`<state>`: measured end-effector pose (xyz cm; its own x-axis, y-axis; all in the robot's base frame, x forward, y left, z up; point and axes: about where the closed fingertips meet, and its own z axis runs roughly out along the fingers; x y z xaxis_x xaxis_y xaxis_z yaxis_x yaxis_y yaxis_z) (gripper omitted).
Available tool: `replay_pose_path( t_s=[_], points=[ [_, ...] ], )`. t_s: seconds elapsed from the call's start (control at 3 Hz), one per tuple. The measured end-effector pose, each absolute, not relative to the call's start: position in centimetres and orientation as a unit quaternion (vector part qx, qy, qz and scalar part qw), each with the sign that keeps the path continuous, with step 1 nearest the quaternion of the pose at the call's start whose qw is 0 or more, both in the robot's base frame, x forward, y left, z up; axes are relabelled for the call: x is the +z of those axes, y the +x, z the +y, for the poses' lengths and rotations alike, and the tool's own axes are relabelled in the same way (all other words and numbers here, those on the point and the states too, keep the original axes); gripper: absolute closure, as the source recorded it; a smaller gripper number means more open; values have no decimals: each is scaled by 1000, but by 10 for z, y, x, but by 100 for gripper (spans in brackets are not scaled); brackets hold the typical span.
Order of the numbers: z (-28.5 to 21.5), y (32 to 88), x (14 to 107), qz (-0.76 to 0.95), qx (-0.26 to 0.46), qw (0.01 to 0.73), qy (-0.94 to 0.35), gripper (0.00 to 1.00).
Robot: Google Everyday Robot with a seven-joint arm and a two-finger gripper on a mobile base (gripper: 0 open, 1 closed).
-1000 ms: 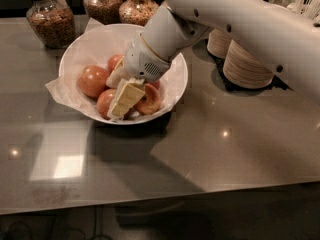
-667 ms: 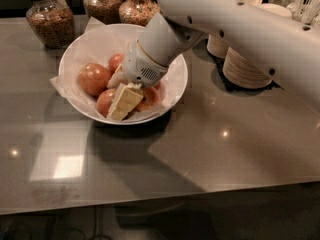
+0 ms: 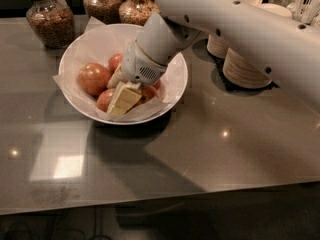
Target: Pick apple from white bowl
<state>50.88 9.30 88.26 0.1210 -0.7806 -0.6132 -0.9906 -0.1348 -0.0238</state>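
Observation:
The white bowl [image 3: 172,91], lined with crinkled white paper, stands on the dark table left of centre. The largest apple [image 3: 93,78], orange-red and glossy, lies at the bowl's left side. Smaller red apples lie at the back [image 3: 115,61], at the front [image 3: 104,100] and under the gripper [image 3: 149,92]. My gripper [image 3: 123,99] reaches down into the bowl from the upper right. Its cream tip is low among the front apples, just right of the largest apple and apart from it. The wrist hides the middle of the bowl.
Three glass jars of grains stand behind the bowl [image 3: 50,21] [image 3: 104,3] [image 3: 135,6]. Stacked tan-and-white disposable bowls [image 3: 245,66] stand to the right, partly behind my arm. The table's front edge [image 3: 160,204] runs across the bottom.
My arm has leaned slightly to the left. The gripper tip stays at about the same spot in the bowl. The apples have not moved.

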Motion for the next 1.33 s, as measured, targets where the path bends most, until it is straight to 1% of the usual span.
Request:
replay_pose_path(
  t_s=[0.33, 0.67, 1.0, 1.33],
  points=[
    [93, 509, 883, 619, 237, 222, -715, 69],
    [93, 509, 883, 619, 237, 222, -715, 92],
    [93, 509, 883, 619, 237, 222, -715, 100],
    [92, 505, 889, 614, 241, 230, -715, 100]
  ],
)
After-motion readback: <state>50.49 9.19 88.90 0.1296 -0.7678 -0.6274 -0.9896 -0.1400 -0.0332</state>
